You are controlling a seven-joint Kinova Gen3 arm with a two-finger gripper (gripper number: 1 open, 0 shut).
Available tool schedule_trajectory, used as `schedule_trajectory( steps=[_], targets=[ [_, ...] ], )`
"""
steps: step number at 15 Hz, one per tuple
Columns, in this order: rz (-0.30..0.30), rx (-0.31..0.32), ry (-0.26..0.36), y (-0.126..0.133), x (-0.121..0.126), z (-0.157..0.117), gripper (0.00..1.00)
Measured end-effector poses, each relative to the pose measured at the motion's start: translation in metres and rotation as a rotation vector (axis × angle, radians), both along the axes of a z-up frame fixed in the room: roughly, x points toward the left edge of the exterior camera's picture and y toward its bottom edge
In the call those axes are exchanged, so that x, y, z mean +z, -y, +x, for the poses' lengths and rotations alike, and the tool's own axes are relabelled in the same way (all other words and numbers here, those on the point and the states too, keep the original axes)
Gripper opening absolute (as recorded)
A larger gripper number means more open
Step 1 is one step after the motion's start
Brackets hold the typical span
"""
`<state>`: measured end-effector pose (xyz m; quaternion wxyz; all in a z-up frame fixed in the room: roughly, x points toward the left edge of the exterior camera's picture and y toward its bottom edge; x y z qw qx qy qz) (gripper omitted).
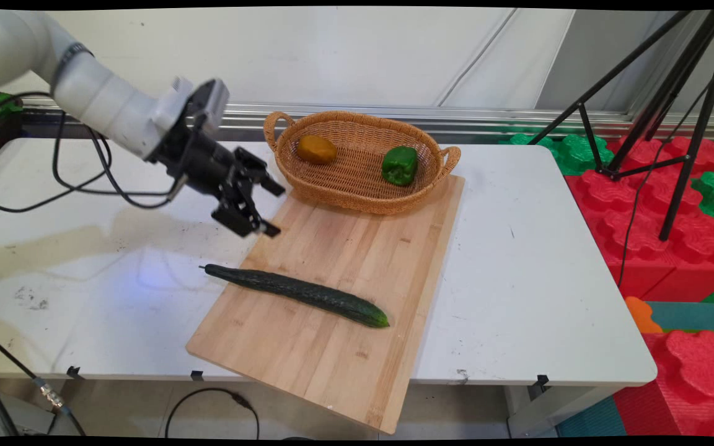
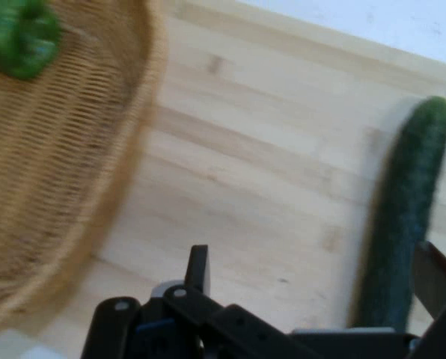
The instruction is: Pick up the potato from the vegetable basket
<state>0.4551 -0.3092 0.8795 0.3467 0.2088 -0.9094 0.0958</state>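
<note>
Board [image 1: 344, 297] nearest, its near corner jutting over the table [image 1: 518, 297] edge. Cucumber [image 1: 298, 295] lies across it, stem tip just past the board's 9 o'clock edge. Gripper [image 1: 265, 209] hangs in the air at about 11 o'clock from the cucumber, over the board's far left corner, jaws spread, nothing between them. Basket [image 1: 357, 186] sits on the board's far end, at 12 o'clock. Inside: orange fruit [image 1: 316, 149] left, green pepper [image 1: 400, 165] right. Cucumber is untouched, outside the basket. Tripod [image 1: 661, 118] stands beyond the table at 2 o'clock.
</note>
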Motion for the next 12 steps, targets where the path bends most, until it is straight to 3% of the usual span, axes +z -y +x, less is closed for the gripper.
schedule_trajectory(
  steps=[6,12],
  targets=[
    [-0.109,0.072,0.007,0.015,0.033,0.031,1.00],
    [-0.210,0.113,0.055,0.040,0.038,0.043,1.00]
  ],
)
